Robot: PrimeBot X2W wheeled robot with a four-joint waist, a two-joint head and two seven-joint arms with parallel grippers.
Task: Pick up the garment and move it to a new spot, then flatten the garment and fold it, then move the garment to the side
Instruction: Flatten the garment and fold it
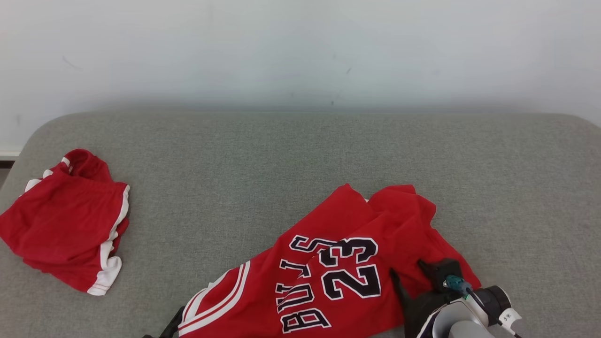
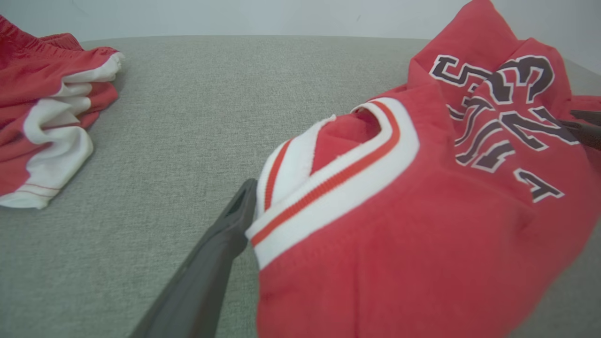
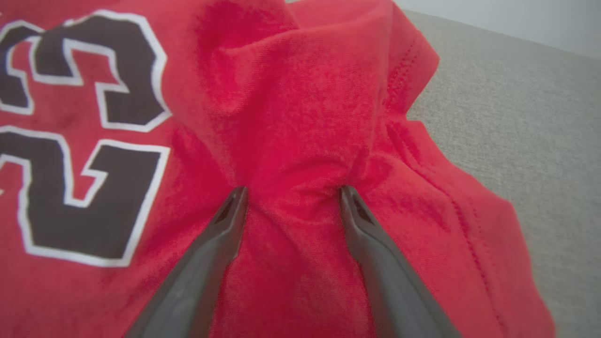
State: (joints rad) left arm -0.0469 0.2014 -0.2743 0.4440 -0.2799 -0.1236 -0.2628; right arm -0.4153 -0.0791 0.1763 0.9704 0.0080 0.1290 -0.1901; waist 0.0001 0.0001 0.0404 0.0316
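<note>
Jaws wide apart; right gripper (image 3: 292,190) astride a fold of jersey (image 3: 300,117), left gripper (image 2: 300,185) at white trim (image 2: 338,180).

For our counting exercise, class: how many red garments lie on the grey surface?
2. The number 23 jersey lies front, right of centre; the white-trimmed shorts sit far left. More could hide beneath.

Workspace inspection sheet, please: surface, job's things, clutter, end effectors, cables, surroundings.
Surface: grey cushion.
Job's things: red jersey, crumpled, number up.
Clutter: red shorts, folded, at left, apart from jersey.
End effectors: left end effector open, one finger beside jersey's striped trim; right end effector open, fabric bunched between fingers.
Cables: black cable at right wrist.
Surroundings: white wall.
</note>
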